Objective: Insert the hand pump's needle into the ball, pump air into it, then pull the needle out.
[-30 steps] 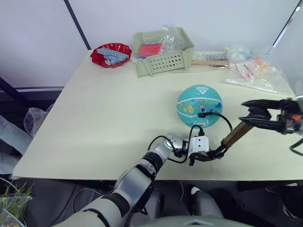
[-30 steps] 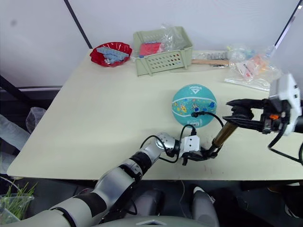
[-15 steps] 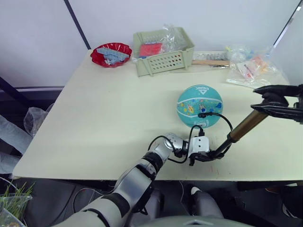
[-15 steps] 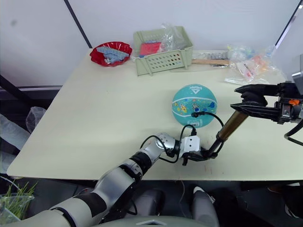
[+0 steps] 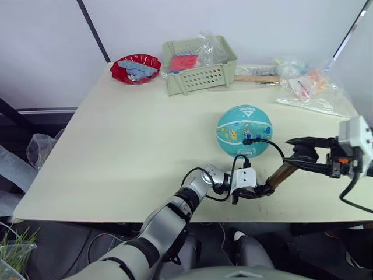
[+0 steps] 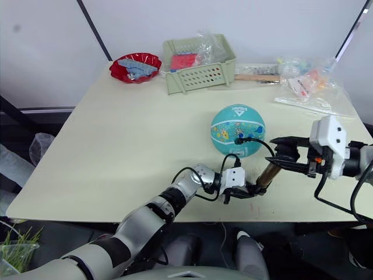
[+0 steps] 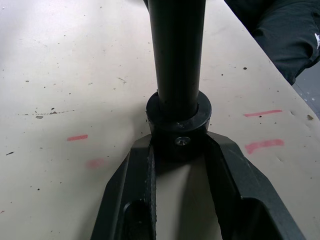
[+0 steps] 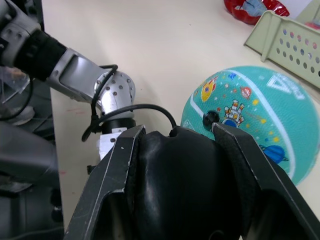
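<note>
With the needle (image 5: 247,141) sitting in the ball (image 5: 244,130), both grippers (image 5: 254,192) (image 5: 298,156) are clamping the pump (image 5: 278,175); a skewed stroke risks yanking it out.

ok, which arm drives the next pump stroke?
Right. Its tool grips the bronze-gold hand pump's black handle; the left tool only braces the base. The needle fitting sits in the teal ball.

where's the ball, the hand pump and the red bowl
ball (image 5: 244,130), left eye view, middle of its teal surface
hand pump (image 5: 282,172), left eye view, bronze barrel between the two grippers
red bowl (image 5: 120,62), left eye view, its left rim
</note>
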You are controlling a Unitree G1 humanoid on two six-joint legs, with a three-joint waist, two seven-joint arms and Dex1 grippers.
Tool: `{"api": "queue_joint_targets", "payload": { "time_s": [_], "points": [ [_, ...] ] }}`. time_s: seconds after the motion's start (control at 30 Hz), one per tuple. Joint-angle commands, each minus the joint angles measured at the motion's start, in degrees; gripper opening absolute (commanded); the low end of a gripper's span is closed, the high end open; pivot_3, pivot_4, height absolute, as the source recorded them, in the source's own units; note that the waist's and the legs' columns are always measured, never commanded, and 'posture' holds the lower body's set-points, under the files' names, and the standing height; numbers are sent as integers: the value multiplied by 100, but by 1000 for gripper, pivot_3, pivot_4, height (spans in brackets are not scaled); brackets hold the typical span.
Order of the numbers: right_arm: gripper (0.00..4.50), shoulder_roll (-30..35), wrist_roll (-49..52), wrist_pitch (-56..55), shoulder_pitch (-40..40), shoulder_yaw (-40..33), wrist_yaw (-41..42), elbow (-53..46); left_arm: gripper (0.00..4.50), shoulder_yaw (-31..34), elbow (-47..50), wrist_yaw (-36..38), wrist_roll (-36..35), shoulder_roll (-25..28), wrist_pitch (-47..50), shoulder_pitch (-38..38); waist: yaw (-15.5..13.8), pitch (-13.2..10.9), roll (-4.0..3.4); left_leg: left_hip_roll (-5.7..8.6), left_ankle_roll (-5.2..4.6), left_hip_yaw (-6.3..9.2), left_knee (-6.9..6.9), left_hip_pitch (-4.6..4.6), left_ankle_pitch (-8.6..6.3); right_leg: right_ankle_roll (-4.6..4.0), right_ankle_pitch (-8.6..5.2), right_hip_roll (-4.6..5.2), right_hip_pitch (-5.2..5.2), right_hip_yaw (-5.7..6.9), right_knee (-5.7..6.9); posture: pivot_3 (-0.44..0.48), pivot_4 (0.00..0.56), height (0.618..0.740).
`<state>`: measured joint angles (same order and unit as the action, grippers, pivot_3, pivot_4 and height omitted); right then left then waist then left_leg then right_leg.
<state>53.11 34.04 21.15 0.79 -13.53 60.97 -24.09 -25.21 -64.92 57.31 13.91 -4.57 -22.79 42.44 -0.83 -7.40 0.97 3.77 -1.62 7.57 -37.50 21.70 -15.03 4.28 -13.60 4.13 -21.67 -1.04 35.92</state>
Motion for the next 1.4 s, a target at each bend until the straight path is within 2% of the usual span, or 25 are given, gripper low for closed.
{"api": "queue_joint_targets", "payload": {
  "time_s": [0.03, 0.13, 0.3, 0.57, 0.63, 0.93, 1.1, 1.23, 1.4],
  "points": [
    [1632, -418, -974, -687, 346, 770, -197, 535, 980, -218, -336, 28, 315, 102, 233, -204, 1, 16, 18, 0, 0, 2, 0, -2, 0, 0, 0, -2, 0, 1, 0, 0, 150, 740],
    [1632, -560, -1060, -892, 310, 847, -208, 678, 980, -226, -325, 45, 318, 109, 234, -216, 16, 26, 18, 0, 0, -4, -1, -9, 0, 4, -1, -2, 4, -5, 0, 0, 150, 740],
    [1632, -413, -729, -810, 180, 515, -77, 601, 980, -220, -321, 42, 307, 120, 247, -200, 12, 34, 30, -6, 1, 2, 0, -25, 0, 22, -13, -11, 11, -5, 3, 0, 150, 740],
    [1632, 282, 526, 100, -351, -523, 197, 62, 980, -198, -353, 42, 310, 132, 242, -155, -23, 12, -1, 3, 1, 6, 0, 6, 0, -2, 1, -2, -6, -4, 1, 0, 150, 740],
    [1632, 541, 990, 480, -589, -923, 230, -57, 980, -199, -357, 46, 313, 128, 237, -151, -21, -13, -36, 5, 0, 5, 0, 11, 0, -2, 1, 2, -8, -4, 0, 0, 150, 740],
    [1632, 1270, 2045, 1575, -1267, -1920, 237, -84, 980, -215, -380, 50, 328, 117, 216, -150, -22, -39, -46, 6, -1, 1, 2, 17, 0, -2, 1, 9, -13, -3, -2, 0, 150, 740],
    [1632, 1616, 2495, 2107, -1746, -2182, 171, 6, 980, -224, -401, 50, 341, 124, 204, -136, -23, -45, -54, 5, -1, 0, 2, 19, 0, -2, 1, 10, -17, -2, -1, 0, 150, 740],
    [1632, 1785, 2535, 2390, -1833, -2290, 212, 92, 980, -220, -409, 43, 339, 125, 197, -128, -23, -46, -54, 6, -1, -1, 2, 29, 0, -1, 1, 13, -26, -2, -2, 0, 150, 740],
    [1632, 1539, 2248, 2330, -1528, -2071, 191, -49, 980, -221, -405, 58, 335, 121, 191, -139, -25, -46, -54, 6, -2, 0, 2, 33, -1, -1, 1, 14, -32, -2, -2, 0, 150, 740]
  ]
}}
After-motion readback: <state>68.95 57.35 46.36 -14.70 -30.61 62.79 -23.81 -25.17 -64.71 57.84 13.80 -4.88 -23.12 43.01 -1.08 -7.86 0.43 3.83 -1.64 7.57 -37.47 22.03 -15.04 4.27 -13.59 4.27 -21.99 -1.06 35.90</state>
